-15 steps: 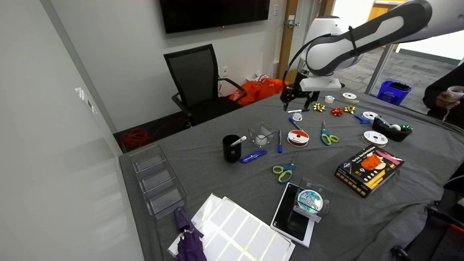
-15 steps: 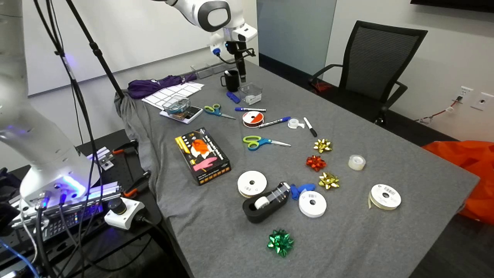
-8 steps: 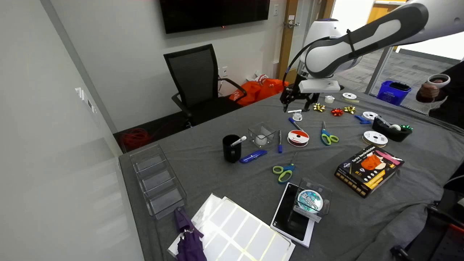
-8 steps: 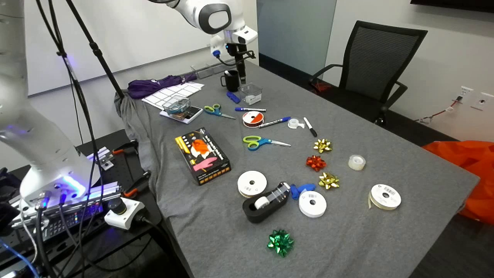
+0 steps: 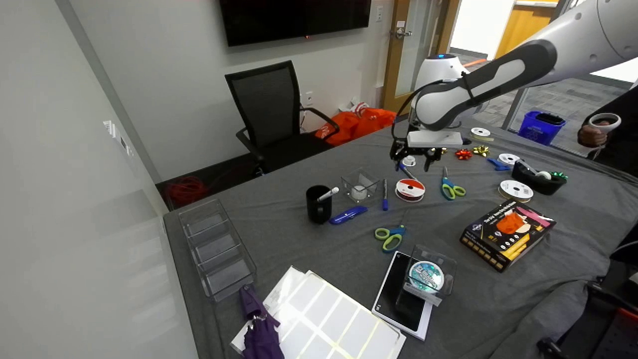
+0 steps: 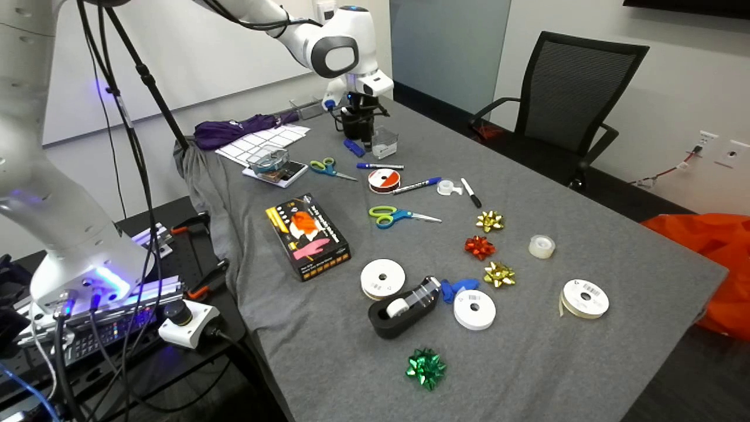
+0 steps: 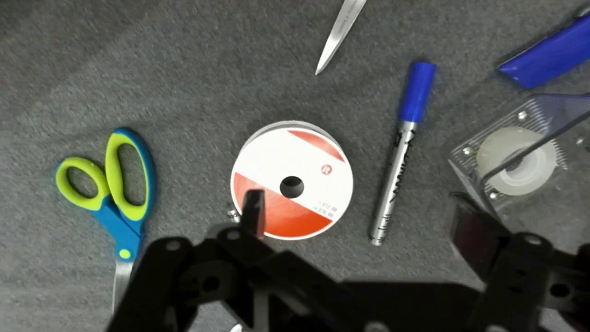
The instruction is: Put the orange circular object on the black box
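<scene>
The orange circular object is a flat spool with an orange and white top and a hole in its centre. It lies flat on the grey cloth in both exterior views [image 5: 410, 193] [image 6: 384, 178] and in the wrist view [image 7: 295, 216]. The black box [image 5: 518, 239] lies flat on the table with orange, pink and yellow print; it also shows in an exterior view [image 6: 288, 215] but not in the wrist view. My gripper [image 7: 355, 203] is open and empty, pointing down above the table; it shows in both exterior views [image 5: 412, 167] [image 6: 367, 146]. In the wrist view its left finger overlaps the spool's edge.
A silver-blue marker [image 7: 397, 170] lies beside the spool. A clear container with tape [image 7: 516, 161], scissors [image 7: 120, 221] and a blue cutter [image 7: 548, 53] lie around it. A black mug [image 5: 319, 204], a tablet [image 5: 398, 294] and a tape dispenser [image 6: 404, 308] are also on the table.
The arm and open gripper have moved lower in both exterior views. The spool and the box have not moved. A person's hand with a cup has shifted at the edge of an exterior view.
</scene>
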`<act>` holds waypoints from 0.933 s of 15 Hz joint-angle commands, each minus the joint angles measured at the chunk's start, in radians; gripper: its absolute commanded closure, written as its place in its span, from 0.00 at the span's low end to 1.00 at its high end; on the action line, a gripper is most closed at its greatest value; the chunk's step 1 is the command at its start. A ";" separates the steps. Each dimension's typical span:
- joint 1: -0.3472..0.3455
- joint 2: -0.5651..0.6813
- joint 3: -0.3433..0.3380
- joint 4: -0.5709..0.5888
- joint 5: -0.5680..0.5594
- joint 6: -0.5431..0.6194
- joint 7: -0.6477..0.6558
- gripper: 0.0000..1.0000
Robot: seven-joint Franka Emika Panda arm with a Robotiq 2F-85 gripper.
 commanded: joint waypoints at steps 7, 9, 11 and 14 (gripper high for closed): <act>-0.049 0.087 -0.016 -0.010 0.039 0.154 -0.031 0.00; -0.071 0.107 -0.016 -0.016 0.051 0.205 -0.063 0.00; -0.090 0.127 -0.016 -0.019 0.064 0.242 -0.103 0.00; -0.127 0.147 0.000 -0.032 0.078 0.276 -0.190 0.00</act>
